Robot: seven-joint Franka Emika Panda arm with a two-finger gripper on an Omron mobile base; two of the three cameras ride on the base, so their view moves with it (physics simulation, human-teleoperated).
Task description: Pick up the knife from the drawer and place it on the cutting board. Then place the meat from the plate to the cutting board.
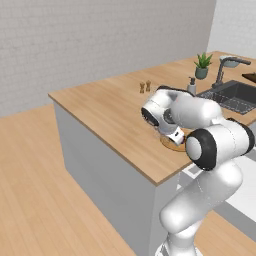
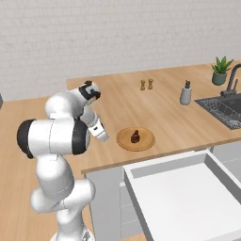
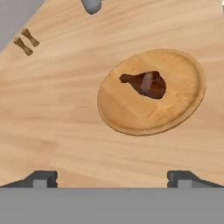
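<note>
The round wooden plate (image 3: 131,114) lies on the counter with the reddish-brown meat (image 3: 148,84) on it. My gripper (image 3: 113,179) hovers open above the counter beside the plate, its fingertips (image 3: 41,179) wide apart with nothing between them. From the right base view, the plate (image 2: 147,142) and meat (image 2: 135,136) sit near the counter's front edge, just right of my hand. Below it the white drawer (image 2: 160,166) stands pulled out. The knife is out of view. A dark brown corner (image 1: 250,77) beyond the sink may be the cutting board.
Two small wooden shakers (image 2: 146,84) and a grey soap dispenser (image 2: 186,93) stand farther back on the counter. A sink (image 1: 235,97) with a faucet (image 1: 225,67) and a potted plant (image 1: 202,65) lie to the right. The open drawer juts out in front of the cabinets.
</note>
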